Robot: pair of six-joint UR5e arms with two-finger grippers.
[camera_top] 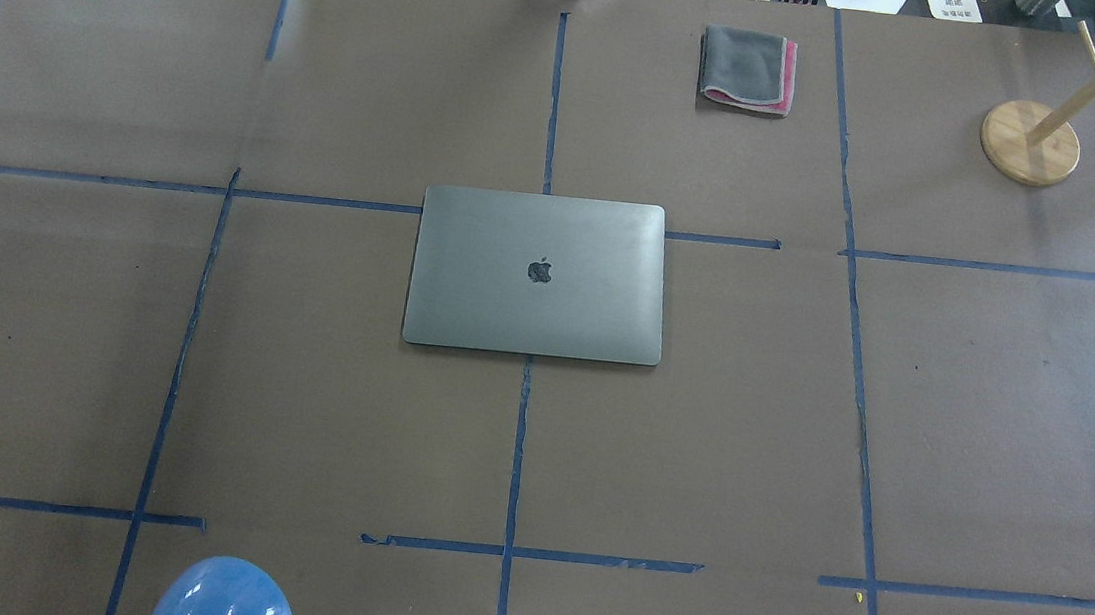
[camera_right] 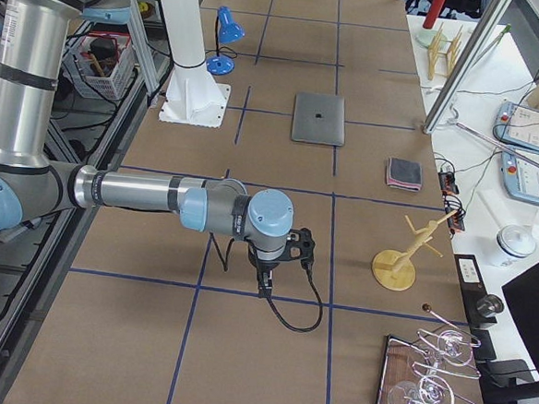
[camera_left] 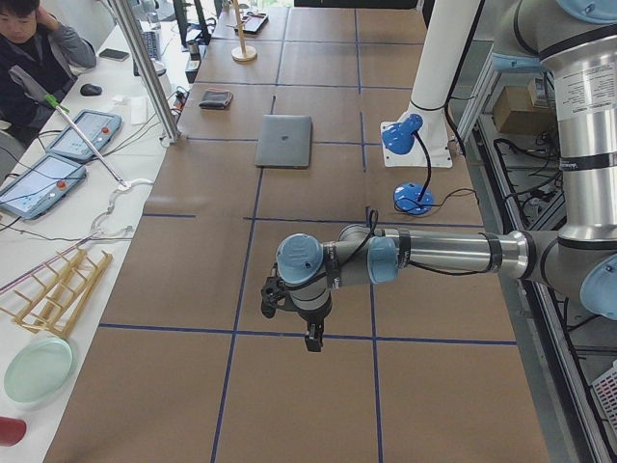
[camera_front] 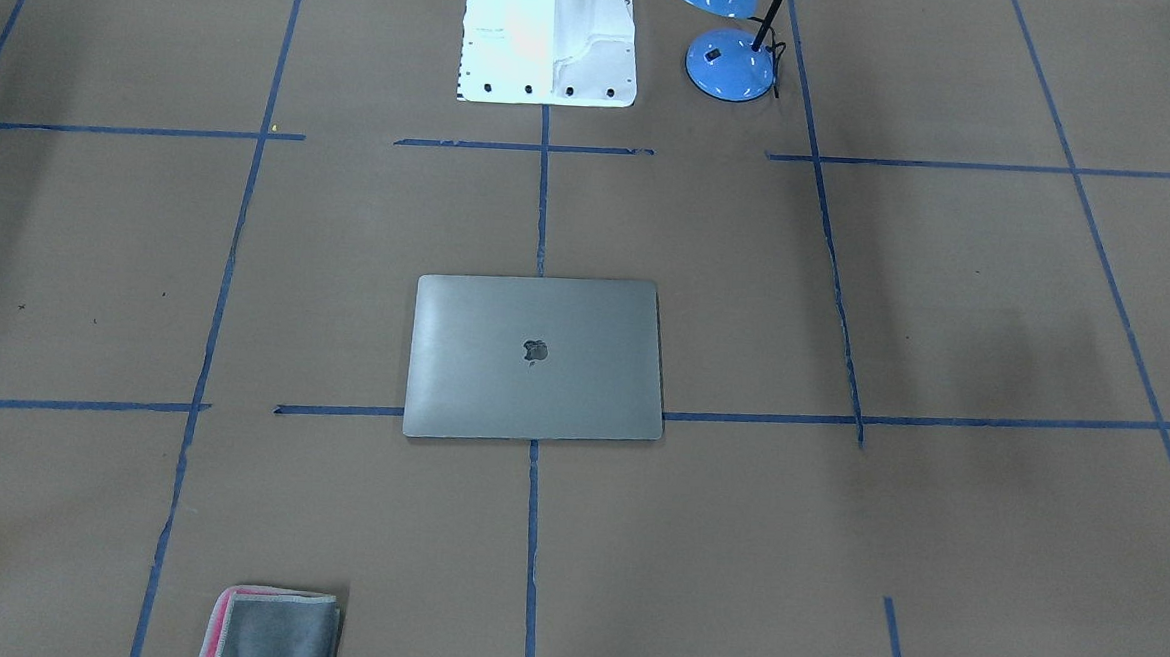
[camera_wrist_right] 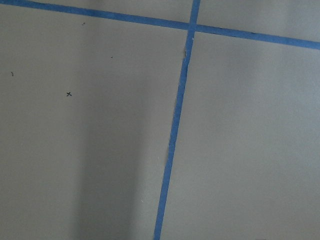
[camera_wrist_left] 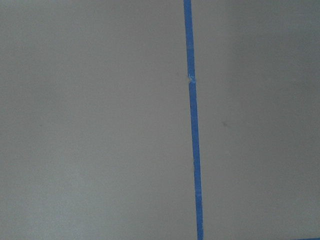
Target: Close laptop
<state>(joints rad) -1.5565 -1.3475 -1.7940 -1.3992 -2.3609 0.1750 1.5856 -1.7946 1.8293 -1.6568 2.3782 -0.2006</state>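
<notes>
**Laptop lies shut at mid-counter, both arms held well away**

We see the laptop (camera_top: 538, 274) lying flat in the middle of the counter (camera_top: 347, 409). Its lid is down and the dark logo faces up, and its body sits across a crossing of blue tape (camera_top: 518, 445) lines. The left arm (camera_left: 443, 253) hangs over bare paper toward the counter's left end, well apart from the laptop. The right arm (camera_right: 141, 193) hangs the same way toward the right end. Each shows only in a side view, so we cannot tell how far the left jaws or the right jaws are parted, but they hold nothing. Both wrist cameras look down on plain brown paper and tape. A folded grey-and-pink cloth (camera_top: 746, 69) lies near the far edge, on the robot's right. A blue lamp (camera_front: 731, 64) stands just beside the white robot base (camera_front: 548, 36), on the robot's left. A wooden stand (camera_top: 1030, 142) sits toward the far right corner.
</notes>
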